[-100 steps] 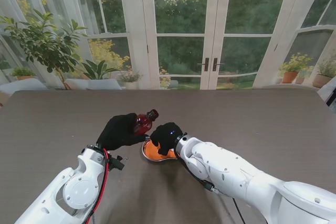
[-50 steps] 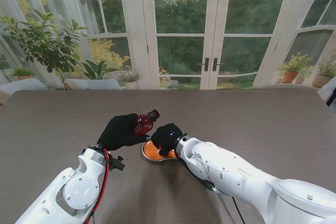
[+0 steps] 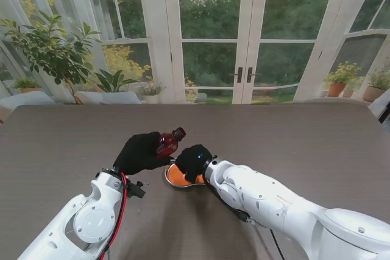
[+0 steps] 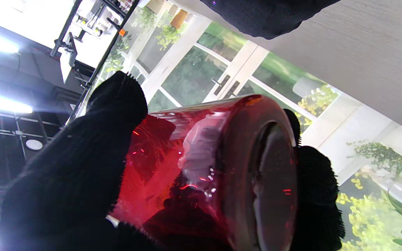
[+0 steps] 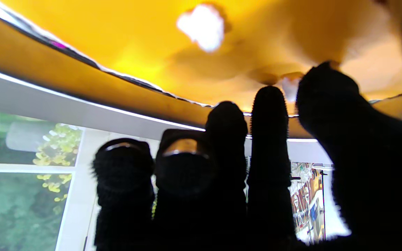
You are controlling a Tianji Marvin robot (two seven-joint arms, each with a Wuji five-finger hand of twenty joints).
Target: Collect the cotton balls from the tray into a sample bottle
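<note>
My left hand (image 3: 142, 153) is shut on a red translucent sample bottle (image 3: 167, 142) and holds it tilted off the table, neck pointing away from me. The left wrist view looks at the bottle's (image 4: 215, 167) base, with gloved fingers (image 4: 82, 167) wrapped around it. Just right of it, my right hand (image 3: 194, 161) reaches down into the orange tray (image 3: 175, 178). In the right wrist view a white cotton ball (image 5: 203, 26) lies loose on the tray floor (image 5: 117, 38). A smaller cotton ball (image 5: 289, 87) sits pinched between thumb and forefinger of the right hand (image 5: 243, 174).
The tray sits on a dark wood-grain table (image 3: 292, 138). Glass doors (image 3: 244, 41) and potted plants (image 3: 55, 47) stand beyond the table's far edge. My two hands are close together, nearly touching above the tray.
The right hand has crept slightly to the left inside the tray. The left hand and bottle have barely moved.
</note>
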